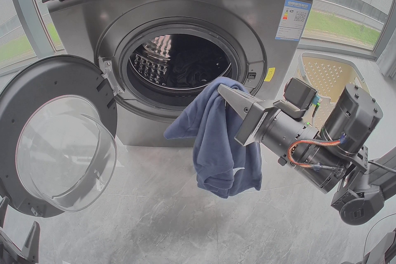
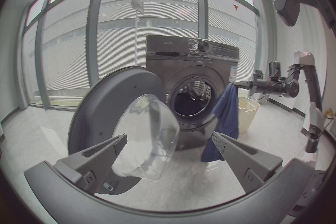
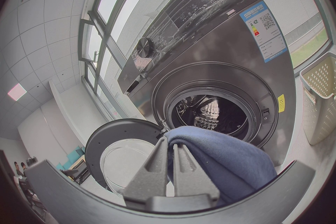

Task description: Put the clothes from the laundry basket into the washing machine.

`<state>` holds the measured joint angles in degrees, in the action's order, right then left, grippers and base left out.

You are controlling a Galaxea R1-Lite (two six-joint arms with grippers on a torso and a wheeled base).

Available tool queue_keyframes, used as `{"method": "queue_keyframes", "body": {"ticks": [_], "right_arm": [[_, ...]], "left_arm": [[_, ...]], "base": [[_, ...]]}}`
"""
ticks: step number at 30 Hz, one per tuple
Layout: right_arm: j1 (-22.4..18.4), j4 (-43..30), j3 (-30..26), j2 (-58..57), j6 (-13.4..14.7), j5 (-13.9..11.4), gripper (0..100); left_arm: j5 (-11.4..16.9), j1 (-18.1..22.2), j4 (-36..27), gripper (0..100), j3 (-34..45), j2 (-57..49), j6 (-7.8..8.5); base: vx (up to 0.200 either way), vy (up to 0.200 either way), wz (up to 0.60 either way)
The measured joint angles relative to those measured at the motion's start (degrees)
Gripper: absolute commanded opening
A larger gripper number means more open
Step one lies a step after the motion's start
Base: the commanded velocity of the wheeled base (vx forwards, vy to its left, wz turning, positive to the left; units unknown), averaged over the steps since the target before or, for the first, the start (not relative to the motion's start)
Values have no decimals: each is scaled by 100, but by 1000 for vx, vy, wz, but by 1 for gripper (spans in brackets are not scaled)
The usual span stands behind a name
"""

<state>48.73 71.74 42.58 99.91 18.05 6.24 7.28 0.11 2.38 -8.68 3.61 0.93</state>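
A grey front-loading washing machine [image 1: 173,9] stands ahead with its round door [image 1: 53,133] swung open to the left. Dark clothes lie inside the drum [image 1: 181,62]. My right gripper [image 1: 225,91] is shut on a blue garment [image 1: 218,141], which hangs in the air just in front of the drum opening, below its rim. In the right wrist view the blue garment [image 3: 224,161] drapes over the closed fingers [image 3: 155,165], facing the drum [image 3: 210,116]. My left gripper [image 2: 168,140] is open, low at the left, in front of the open door [image 2: 115,112].
A beige laundry basket [image 1: 330,75] stands on the floor to the right of the machine, also seen as the basket [image 3: 320,95] in the right wrist view. Grey tiled floor [image 1: 165,215] lies open in front. Large windows run behind the machine.
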Motion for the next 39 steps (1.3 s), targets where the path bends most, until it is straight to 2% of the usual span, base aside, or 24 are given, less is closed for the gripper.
{"method": "queue_keyframes", "body": {"ticks": [8,13,17,24,33,34,35,36,37,39], "right_arm": [[-16,98,151,236,6,33,0],[-16,137,336,408,-2,172,0],[6,139,542,542,0,257,0],[39,167,827,703,22,312,0],[102,205,948,794,39,339,0],[107,210,953,797,39,336,0],[116,218,956,808,41,341,0],[118,218,956,811,39,341,0],[129,222,956,817,41,344,0],[141,229,957,819,41,344,0]], "left_arm": [[1280,-35,451,100,-407,1615,126],[1653,-269,1172,100,-482,2905,158],[1759,-750,1891,100,-516,3989,139],[1782,-1565,3049,100,-610,5794,82],[1801,-2103,4205,100,-1000,7698,-28],[1801,-2136,4281,100,-1083,7880,-66],[1801,-2182,4413,100,-1264,8201,-179],[1803,-2188,4434,100,-1287,8242,-204],[1803,-2215,4506,100,-1412,8457,-339],[1801,-2235,4579,100,-1507,8616,-410]], "base": [[0,0,0],[0,0,0],[0,0,0],[0,0,0],[0,0,0],[0,0,0],[0,0,0],[0,0,0],[0,0,0],[0,0,0]]}}
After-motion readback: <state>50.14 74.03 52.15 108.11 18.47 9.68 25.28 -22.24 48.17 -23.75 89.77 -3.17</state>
